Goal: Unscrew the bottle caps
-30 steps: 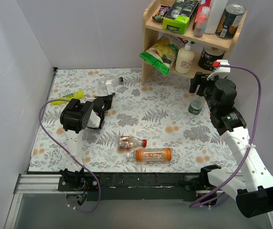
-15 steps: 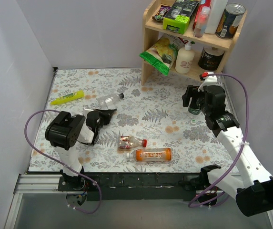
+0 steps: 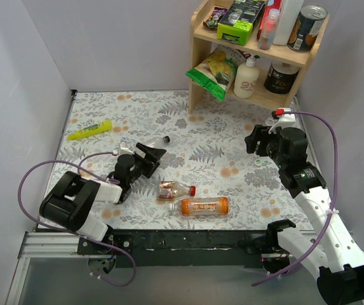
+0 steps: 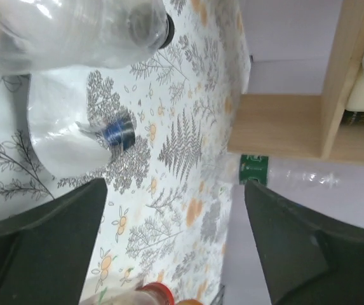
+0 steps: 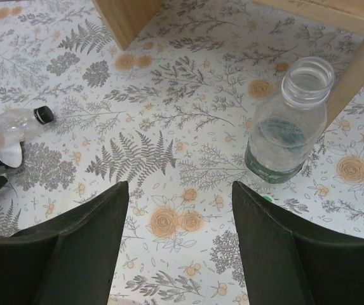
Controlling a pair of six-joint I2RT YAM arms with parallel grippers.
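Note:
A clear bottle with a black cap lies on the floral table, free of any grip. My left gripper stands open just in front of it. In the left wrist view the bottle and its black cap lie beyond the open left gripper. A red-capped bottle and an orange bottle lie near the front. My right gripper is open and empty near the upright green-labelled bottle, which has no cap on its neck. A small loose cap lies beside it.
A wooden shelf at the back right holds a pump bottle, tins and snack bags. A yellow tube lies at the back left. White walls close in the left, the back and the right.
My left gripper has opened by the clear bottle, which lies on the table. The left arm has moved towards the front. The right gripper drifted slightly nearer.

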